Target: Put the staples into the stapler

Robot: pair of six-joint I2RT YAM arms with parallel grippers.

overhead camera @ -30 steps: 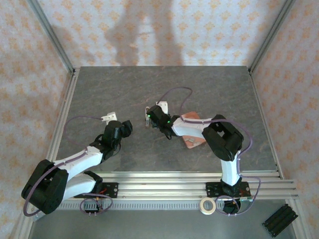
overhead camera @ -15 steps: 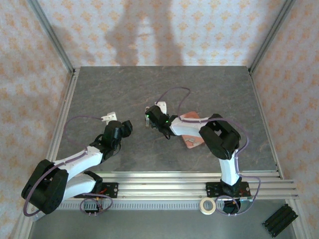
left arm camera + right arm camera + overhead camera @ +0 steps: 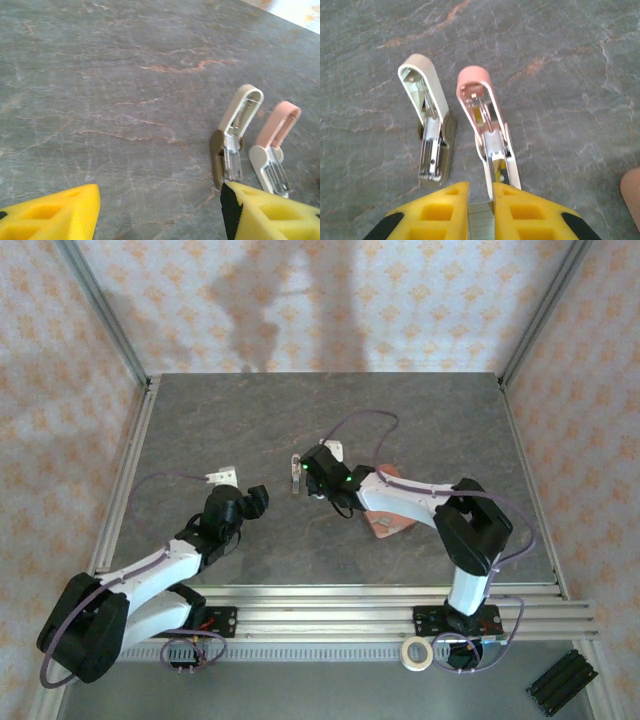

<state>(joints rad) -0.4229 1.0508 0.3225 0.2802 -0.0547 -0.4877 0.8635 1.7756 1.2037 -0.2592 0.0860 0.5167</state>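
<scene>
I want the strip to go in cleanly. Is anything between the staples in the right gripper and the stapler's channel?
Nothing visible does. The right gripper holds the staples just behind the stapler, at the near end of its pink-tipped channel. The white-tipped arm lies beside it, off that line.

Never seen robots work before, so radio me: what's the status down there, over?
Left claw open, empty, near the stapler. Right claw shut on staples, at the pink arm's channel. Tray off to the side, not blocking.
</scene>
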